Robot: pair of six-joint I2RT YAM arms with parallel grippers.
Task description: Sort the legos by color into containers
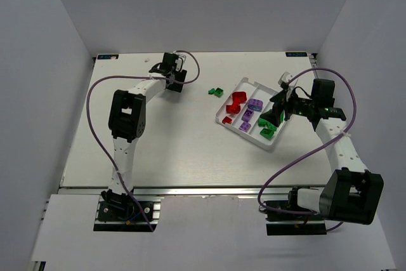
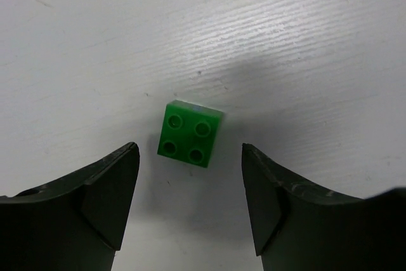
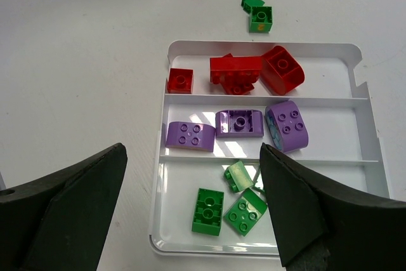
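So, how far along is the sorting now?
Mostly done: in the tray, red bricks, purple bricks and green bricks lie in separate compartments. In hand: nothing yet. The left gripper is open, one finger on each side of a green 2x2 brick on the table. The right gripper hangs open over the tray. Left: that brick and two loose green bricks beside the tray.

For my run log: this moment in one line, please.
left gripper open over green brick | right gripper open above tray | two green bricks outside tray
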